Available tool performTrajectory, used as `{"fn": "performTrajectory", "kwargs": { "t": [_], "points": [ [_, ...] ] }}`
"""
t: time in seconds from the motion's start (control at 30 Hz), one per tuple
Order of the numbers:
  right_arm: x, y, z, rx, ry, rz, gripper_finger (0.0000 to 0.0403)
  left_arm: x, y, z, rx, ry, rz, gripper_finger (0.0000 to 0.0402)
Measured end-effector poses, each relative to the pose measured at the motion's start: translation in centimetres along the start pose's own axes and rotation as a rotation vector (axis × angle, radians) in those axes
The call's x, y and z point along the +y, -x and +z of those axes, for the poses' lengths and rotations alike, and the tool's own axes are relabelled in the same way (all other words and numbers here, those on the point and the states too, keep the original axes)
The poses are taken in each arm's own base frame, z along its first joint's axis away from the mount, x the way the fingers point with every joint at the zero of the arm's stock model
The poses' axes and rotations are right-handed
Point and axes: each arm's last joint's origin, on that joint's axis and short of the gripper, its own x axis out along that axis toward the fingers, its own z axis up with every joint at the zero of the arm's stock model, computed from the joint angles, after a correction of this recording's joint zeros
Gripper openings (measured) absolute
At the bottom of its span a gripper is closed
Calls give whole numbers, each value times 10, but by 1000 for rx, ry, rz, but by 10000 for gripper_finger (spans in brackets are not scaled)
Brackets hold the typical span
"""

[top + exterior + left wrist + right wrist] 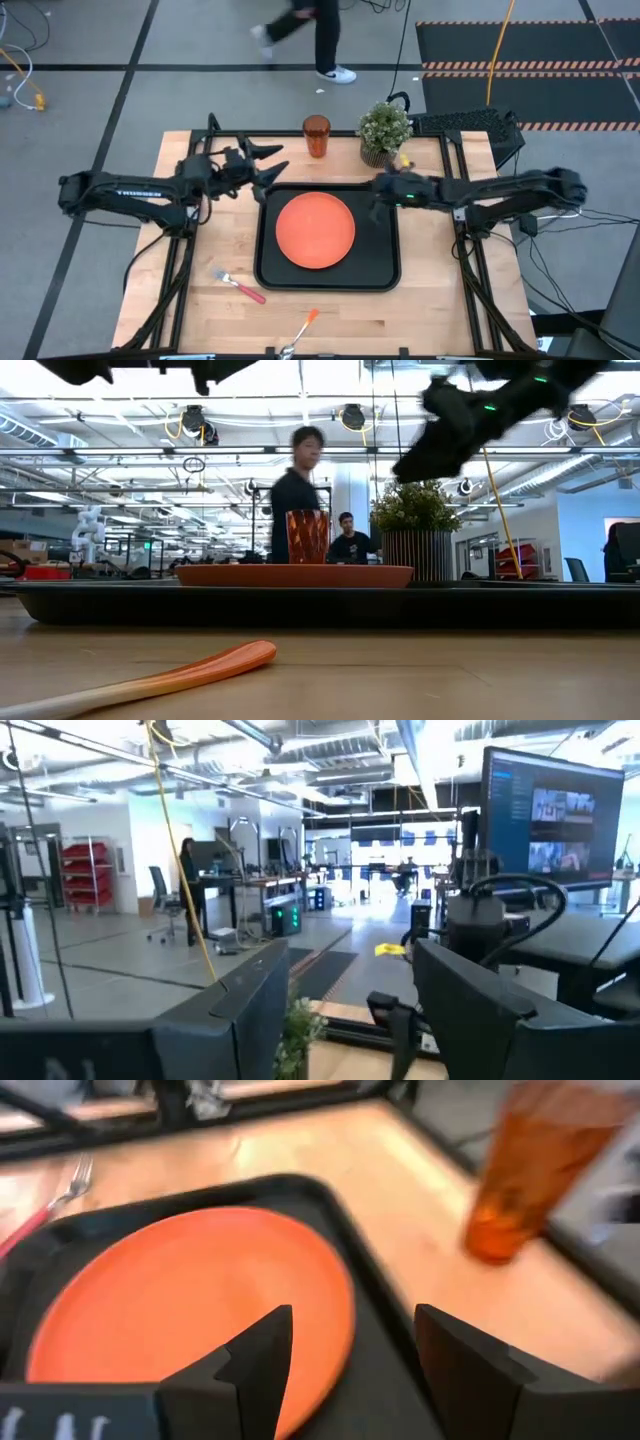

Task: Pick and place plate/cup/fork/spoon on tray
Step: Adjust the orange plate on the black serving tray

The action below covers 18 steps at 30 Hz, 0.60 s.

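At the near edge of the worktop (200, 320) lies the spoon (300, 334), its orange handle slanting toward the tray and its metal bowl at the very edge. Left of it and a little farther in, the fork (237, 284) lies on the bare wood with its pinkish-red handle pointing right and its tines to the left, just beside the tray's near left corner.

The black tray (385, 270) fills the middle of the worktop. The orange plate (315, 230) lies flat inside it, left of centre, with bare black tray showing to its right.

The right pincer (378, 189) hangs above the tray's far right part, clear of the surface in the low view; its wrist view shows the two dark fingers (262, 1355) spread apart with nothing between them, over the plate's edge. The left pincer (268, 172) hovers just beyond the tray's far left corner, its fingers (250, 1005) likewise apart and holding nothing.

Beyond the tray, near the worktop's far edge, the amber cup (316, 135) stands upright on the wood. To its right stands a potted green plant (384, 130). On the floor beyond the worktop a person (310, 35) walks past.
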Motion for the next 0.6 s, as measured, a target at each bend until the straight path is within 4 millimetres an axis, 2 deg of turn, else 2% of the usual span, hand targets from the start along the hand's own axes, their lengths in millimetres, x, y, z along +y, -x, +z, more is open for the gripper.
{"fn": "performTrajectory", "kwargs": {
  "t": [0.13, 0.3, 0.43, 0.6],
  "points": [
    [22, -34, 13, 195, 28, 6, 204, 2, 9, -8, 53, -10, 3, 216],
    [40, -64, 8, 413, 24, -66, 203, 1, 24, -11, 155, -5, -27, 216],
    [44, -78, -2, 500, -55, -113, 203, 0, 42, 7, 121, 22, -71, 216],
    [45, -85, -15, 564, -133, -162, 203, -3, 66, 19, 120, 15, -144, 216]
  ]
}}
